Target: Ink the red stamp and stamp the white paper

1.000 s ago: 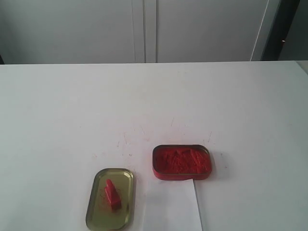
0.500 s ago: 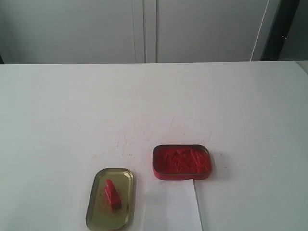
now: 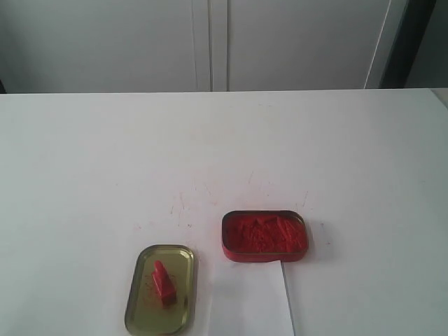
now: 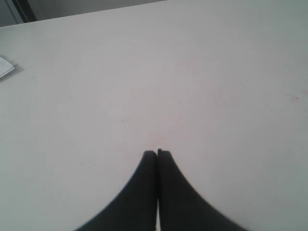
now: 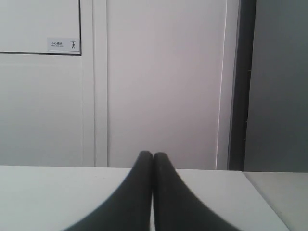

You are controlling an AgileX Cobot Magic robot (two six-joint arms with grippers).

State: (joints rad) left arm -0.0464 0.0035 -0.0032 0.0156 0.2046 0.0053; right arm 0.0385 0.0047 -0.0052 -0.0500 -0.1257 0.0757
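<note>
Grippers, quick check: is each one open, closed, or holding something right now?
Left gripper: closed, holding nothing, above the white tabletop.
Right gripper: closed, holding nothing.

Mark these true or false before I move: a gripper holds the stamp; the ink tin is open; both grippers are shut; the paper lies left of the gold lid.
1. A gripper holds the red stamp. False: it lies on the gold lid.
2. The ink tin is open. True.
3. The left gripper and right gripper are shut. True.
4. The white paper lies left of the lid. False: in the exterior view it lies to the right.
</note>
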